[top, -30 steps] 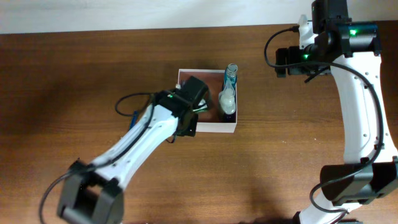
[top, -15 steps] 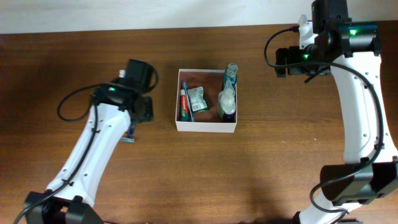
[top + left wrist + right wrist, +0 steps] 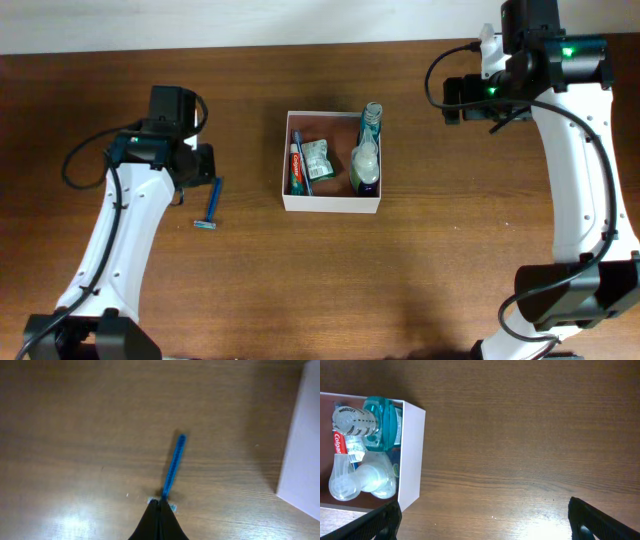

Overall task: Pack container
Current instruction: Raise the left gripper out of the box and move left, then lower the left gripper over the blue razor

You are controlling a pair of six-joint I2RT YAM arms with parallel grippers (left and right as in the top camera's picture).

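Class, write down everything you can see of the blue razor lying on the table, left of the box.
The razor is a slim, bright blue disposable one, plastic by its look: a thin straight handle ending in a small paler head. It lies flat on the brown wooden table, outside the container to its left and apart from it, slightly angled. In the left wrist view the shut left hand overlaps its head; whether they touch cannot be told.

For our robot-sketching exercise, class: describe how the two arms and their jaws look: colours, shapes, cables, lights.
The left arm and right arm have smooth white rounded links with black joint housings. A black cable loops beside each wrist. Small green lights glow on the black wrist housings. The jaws are black.
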